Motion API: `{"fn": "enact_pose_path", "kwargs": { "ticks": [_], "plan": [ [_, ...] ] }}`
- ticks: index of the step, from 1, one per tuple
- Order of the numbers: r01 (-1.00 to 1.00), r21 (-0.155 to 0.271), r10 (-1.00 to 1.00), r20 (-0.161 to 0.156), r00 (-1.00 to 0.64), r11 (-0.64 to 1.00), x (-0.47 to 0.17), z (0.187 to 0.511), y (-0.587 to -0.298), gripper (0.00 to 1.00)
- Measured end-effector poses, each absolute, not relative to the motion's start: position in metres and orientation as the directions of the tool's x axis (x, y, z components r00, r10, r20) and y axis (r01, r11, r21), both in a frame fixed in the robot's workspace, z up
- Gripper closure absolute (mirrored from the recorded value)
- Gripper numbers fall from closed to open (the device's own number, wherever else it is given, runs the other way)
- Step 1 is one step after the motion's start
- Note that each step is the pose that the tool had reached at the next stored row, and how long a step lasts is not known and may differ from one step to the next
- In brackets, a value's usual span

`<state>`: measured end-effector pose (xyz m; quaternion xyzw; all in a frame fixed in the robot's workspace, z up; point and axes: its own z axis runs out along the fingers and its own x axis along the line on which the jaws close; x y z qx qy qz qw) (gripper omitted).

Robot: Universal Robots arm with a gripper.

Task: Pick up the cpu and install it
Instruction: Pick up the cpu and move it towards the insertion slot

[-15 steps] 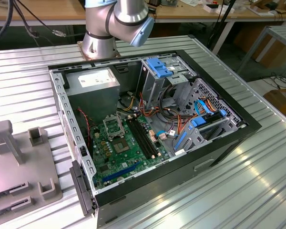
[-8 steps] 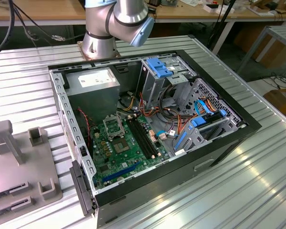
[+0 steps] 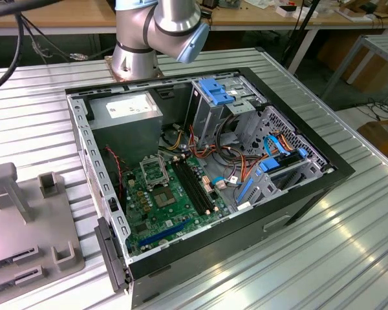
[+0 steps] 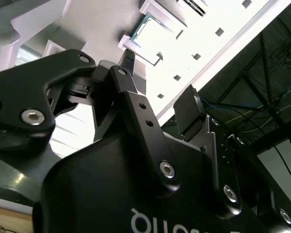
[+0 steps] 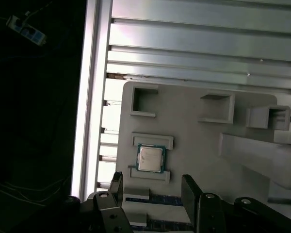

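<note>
Your cpu [image 5: 150, 158], square, flat, grey lid up, in a grey tray [image 5: 199, 121] pocket, your gripper [image 5: 153, 190] part open, empty, hovering near it.

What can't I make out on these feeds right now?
1. cpu corner mark: too small in the first wrist view; glare washes it out in the second wrist view.
2. Height of the open gripper over the fixture: the first wrist view looks straight along it.
3. Socket: too small in the exterior view to tell whether it is open or empty.
4. Fixture: cut off by the exterior view's left edge.
</note>
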<state>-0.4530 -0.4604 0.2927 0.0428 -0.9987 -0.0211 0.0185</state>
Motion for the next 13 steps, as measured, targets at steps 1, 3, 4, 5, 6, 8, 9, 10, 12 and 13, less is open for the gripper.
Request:
{"fn": "enact_pose_path", "kwargs": {
  "ticks": [1,3,4,5,6,8,9,10,12,13],
  "plan": [
    [-0.085,0.044,-0.086,0.035,-0.996,0.995,-0.453,0.290,-0.460,0.40],
    [-0.085,0.044,-0.086,0.035,-0.996,0.995,-0.453,0.286,-0.460,0.40],
    [-0.085,0.044,-0.086,0.035,-0.996,0.995,-0.453,0.284,-0.460,0.40],
    [-0.084,0.044,-0.086,0.035,-0.996,0.995,-0.453,0.282,-0.460,0.40],
    [-0.084,0.044,-0.086,0.035,-0.996,0.995,-0.453,0.280,-0.460,0.40],
    [-0.084,0.044,-0.085,0.035,-0.996,0.996,-0.453,0.276,-0.460,0.40],
    [-0.083,0.044,-0.085,0.035,-0.996,0.996,-0.453,0.274,-0.460,0.40],
    [-0.083,0.044,-0.084,0.035,-0.996,0.996,-0.453,0.272,-0.460,0.40],
    [-0.081,0.044,-0.082,0.035,-0.996,0.996,-0.453,0.270,-0.460,0.40],
    [-0.081,0.044,-0.082,0.035,-0.996,0.996,-0.453,0.270,-0.460,0.40]
  ]
}}
